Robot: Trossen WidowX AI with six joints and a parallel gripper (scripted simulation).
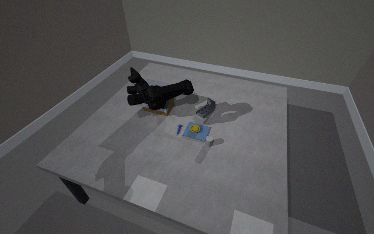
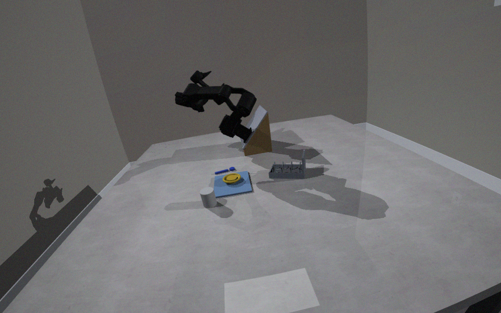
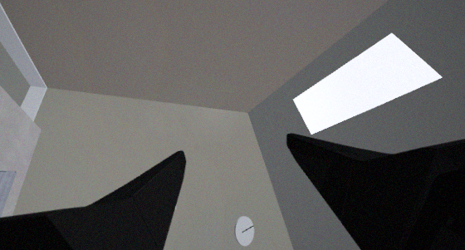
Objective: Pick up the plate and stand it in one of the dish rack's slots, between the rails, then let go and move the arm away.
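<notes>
So the arm [image 2: 236, 112] is folded up on its wedge-shaped wooden base [image 2: 259, 136] near the centre of the exterior frame, with the gripper [image 2: 201, 76] raised high and well away from everything on the table [image 2: 322, 240]. In the wrist view the two dark fingers stand wide apart with only walls and a bright rectangular panel [image 3: 365, 83] between them — so it's open and carrying nothing.

The yellow plate [image 2: 231, 178] lies flat on a blue mat [image 2: 244, 187], a bit left of centre in the exterior frame. The grey dish rack [image 2: 287, 170] sits just right of the mat, apart from it, with nothing in its slots as far as I can see.

Other bits: a small blue tool-like thing [image 2: 224, 170] lies just beyond the mat's far edge, and a pale grey cylinder [image 2: 207, 197] stands upright near the mat's lower-left corner. In the top view the layout matches — plate [image 1: 195, 128] centred, rack [image 1: 206, 108] up and to the right of it.
</notes>
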